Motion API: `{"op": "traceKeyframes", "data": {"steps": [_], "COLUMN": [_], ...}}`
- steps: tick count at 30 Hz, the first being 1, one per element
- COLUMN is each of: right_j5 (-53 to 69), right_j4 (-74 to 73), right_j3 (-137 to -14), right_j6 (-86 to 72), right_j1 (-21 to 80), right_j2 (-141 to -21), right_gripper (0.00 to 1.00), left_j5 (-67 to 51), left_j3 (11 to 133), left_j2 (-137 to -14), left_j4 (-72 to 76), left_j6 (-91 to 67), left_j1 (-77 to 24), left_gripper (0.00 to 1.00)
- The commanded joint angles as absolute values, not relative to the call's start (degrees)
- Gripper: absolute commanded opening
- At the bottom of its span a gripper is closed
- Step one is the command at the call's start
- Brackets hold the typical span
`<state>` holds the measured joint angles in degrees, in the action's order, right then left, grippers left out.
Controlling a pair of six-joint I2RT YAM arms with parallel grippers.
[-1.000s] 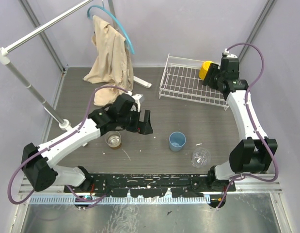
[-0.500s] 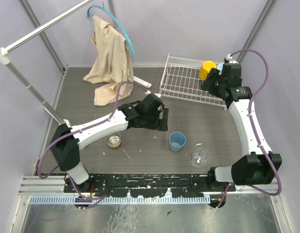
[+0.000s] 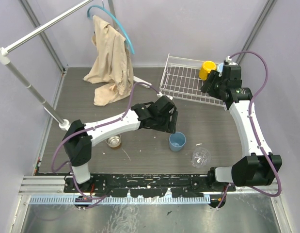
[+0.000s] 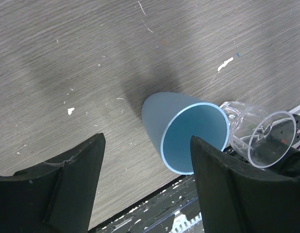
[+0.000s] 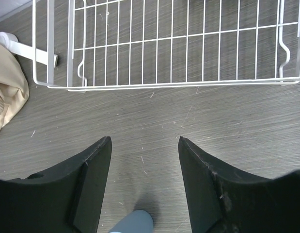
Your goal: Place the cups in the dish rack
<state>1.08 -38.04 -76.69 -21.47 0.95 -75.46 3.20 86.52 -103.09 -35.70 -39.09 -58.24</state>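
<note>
The white wire dish rack [image 3: 183, 82] stands at the back right and also shows in the right wrist view [image 5: 164, 48]. The yellow-orange mug [image 3: 208, 69] stands in its far right corner, and a bit of light blue mug [image 3: 220, 66] shows behind it. My right gripper [image 3: 208, 86] is open and empty above the rack's right end [image 5: 144, 145]. The small light blue tumbler [image 3: 177, 141] stands mid-table, the clear glass cup [image 3: 200, 157] to its right, and the silvery metal cup [image 3: 113, 141] to the left. My left gripper [image 3: 170, 125] is open just beside the tumbler [image 4: 181, 128], with the glass cup [image 4: 259, 138] beyond it.
A beige cloth [image 3: 110, 58] hangs from a blue hanger on the white pole clothes stand [image 3: 28, 85] at the back left. The stand's foot [image 3: 142, 81] lies close to the rack's left side. Purple walls close in the table.
My left arm swung right, from over the metal cup to the tumbler. My right gripper drew back a little.
</note>
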Motion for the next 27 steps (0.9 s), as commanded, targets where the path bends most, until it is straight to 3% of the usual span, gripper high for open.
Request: {"op": "traceKeyframes", "data": {"steps": [1, 21, 27], "right_j5": [1.78, 3.69, 3.69], "right_j4": [-36.48, -34.99, -34.72], "right_j3": [-76.19, -75.55, -75.15], "right_j6": [-20.35, -20.74, -20.61], "right_j1": [0.15, -0.43, -0.44], "right_j2": [-74.11, -75.23, -75.21], "right_gripper": [0.63, 0.63, 0.63], "left_j5": [4.29, 5.3, 4.56], "left_j3": [89.56, 92.71, 93.84], "left_j2": [-105.14, -111.13, -113.25], "left_j4": [-38.36, -40.26, -40.73], "left_j6": [-38.53, -36.5, -36.31], "left_j1": [-59.83, -61.08, -61.08], "left_gripper": [0.77, 0.61, 0.48]}}
